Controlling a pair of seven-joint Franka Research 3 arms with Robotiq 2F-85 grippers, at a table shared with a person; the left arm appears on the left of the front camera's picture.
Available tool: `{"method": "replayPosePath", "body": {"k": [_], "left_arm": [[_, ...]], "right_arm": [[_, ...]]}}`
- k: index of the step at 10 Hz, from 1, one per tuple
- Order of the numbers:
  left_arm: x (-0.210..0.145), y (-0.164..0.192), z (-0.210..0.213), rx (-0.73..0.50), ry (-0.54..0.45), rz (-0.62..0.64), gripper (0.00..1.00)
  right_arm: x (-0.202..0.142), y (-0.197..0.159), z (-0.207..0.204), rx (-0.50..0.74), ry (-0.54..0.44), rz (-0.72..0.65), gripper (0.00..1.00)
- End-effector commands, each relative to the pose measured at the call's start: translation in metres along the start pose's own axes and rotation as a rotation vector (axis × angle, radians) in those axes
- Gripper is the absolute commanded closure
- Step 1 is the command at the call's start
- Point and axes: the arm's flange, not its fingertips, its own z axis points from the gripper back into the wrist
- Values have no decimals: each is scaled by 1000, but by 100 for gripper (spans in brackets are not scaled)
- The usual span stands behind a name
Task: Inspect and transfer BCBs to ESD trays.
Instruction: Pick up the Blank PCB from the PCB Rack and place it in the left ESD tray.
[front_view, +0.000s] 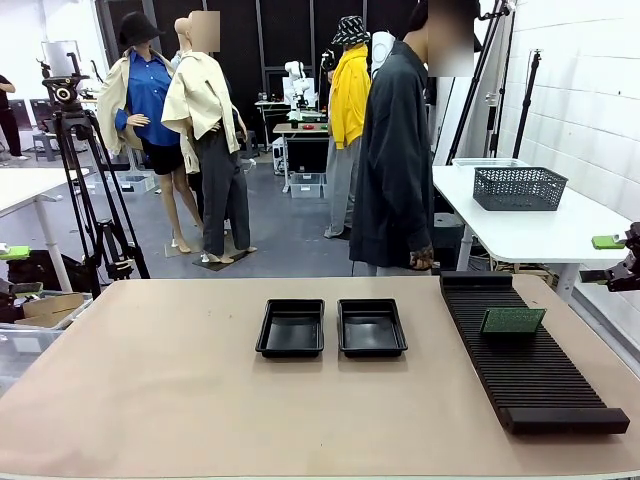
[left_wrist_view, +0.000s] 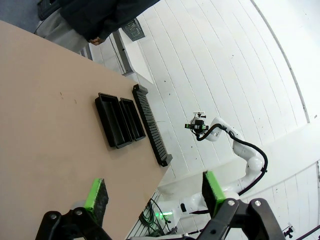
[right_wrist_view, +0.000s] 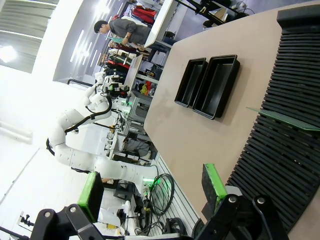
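Two black ESD trays (front_view: 291, 328) (front_view: 372, 327) lie side by side at the table's middle, both bare inside. One green BCB (front_view: 512, 321) stands upright in a slot of the long ribbed rack (front_view: 530, 370) on the right. My right gripper (front_view: 603, 258) hovers off the table's right edge, open; in the right wrist view it (right_wrist_view: 152, 192) holds nothing, with the trays (right_wrist_view: 207, 85) and the BCB (right_wrist_view: 282, 117) far ahead. My left gripper (left_wrist_view: 155, 195) is open and holds nothing, well back from the trays (left_wrist_view: 120, 120).
A person in a dark coat (front_view: 395, 160) stands at the far edge, behind the trays. A grey mesh basket (front_view: 519, 187) sits on a white side table at the back right. A tripod (front_view: 85, 190) stands at the far left.
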Motion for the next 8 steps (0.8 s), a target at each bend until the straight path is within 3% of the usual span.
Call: {"method": "replayPosePath", "body": {"k": [1,8], "left_arm": [[-1,-1,0,10,-2,8,0],[-1,-1,0,10,-2,8,0]], "right_arm": [[-3,0,0,1,-1,-4,0],[-3,0,0,1,-1,-4,0]]}}
